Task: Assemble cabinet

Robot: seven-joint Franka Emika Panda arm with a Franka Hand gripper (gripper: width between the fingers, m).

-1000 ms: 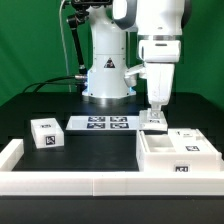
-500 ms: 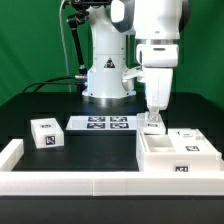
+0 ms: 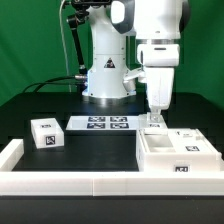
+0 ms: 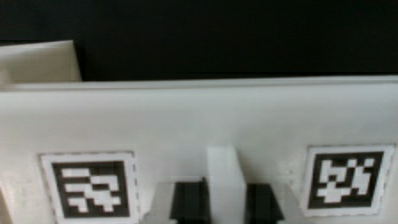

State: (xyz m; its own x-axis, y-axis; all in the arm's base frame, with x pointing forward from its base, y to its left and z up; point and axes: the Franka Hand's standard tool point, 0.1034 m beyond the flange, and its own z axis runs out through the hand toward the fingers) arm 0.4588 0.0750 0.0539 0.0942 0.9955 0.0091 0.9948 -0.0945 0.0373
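the arm (image 3: 150, 18) wears smooth glossy white shells, its rounded links parted by thin dark seams at the joints. its base (image 3: 106, 75) is a broad white pedestal that flares toward the foot, with a small dark triangular mark (image 3: 108, 68) on its front. black cables (image 3: 70, 40) rise close on the exterior view's left of the base. above the base and to its exterior view's right, a boxy white wrist block (image 3: 160, 52) carries the gripper (image 3: 154, 120), whose slim, narrow fingers (image 3: 152, 106) look pale grey.
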